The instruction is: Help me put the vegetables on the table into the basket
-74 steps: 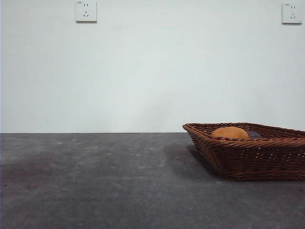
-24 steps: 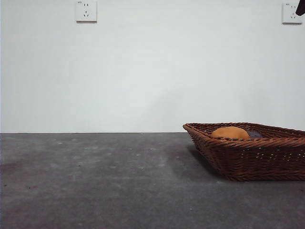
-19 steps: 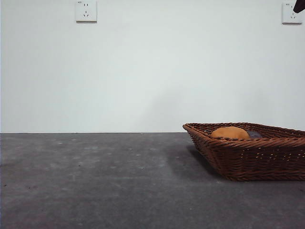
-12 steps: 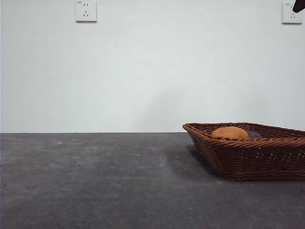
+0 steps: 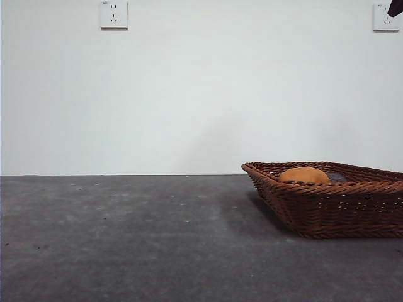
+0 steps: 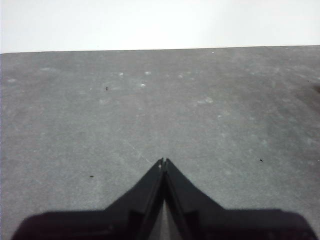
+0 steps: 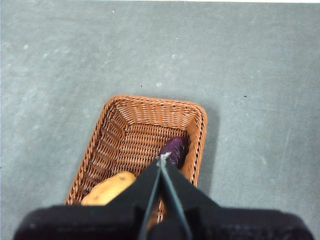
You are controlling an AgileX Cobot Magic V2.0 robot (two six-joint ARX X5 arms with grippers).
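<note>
The brown woven basket (image 5: 327, 204) stands on the dark grey table (image 5: 126, 239) at the right; the right wrist view looks down into the basket (image 7: 135, 125). In it lie the orange-brown potato (image 5: 303, 175) (image 7: 107, 189) and the dark purple eggplant (image 7: 173, 149), of which only a sliver (image 5: 335, 178) shows over the rim in the front view. My right gripper (image 7: 162, 159) hangs high above the basket, shut and holding nothing; its black tip (image 5: 396, 7) shows at the top right corner. My left gripper (image 6: 163, 162) is shut over bare table.
A white wall with two sockets (image 5: 113, 14) stands behind the table. The table's far edge (image 6: 150, 50) shows in the left wrist view.
A black gripper tip has come into the top right corner of the front view since three seconds ago. The basket and the potato have not moved.
</note>
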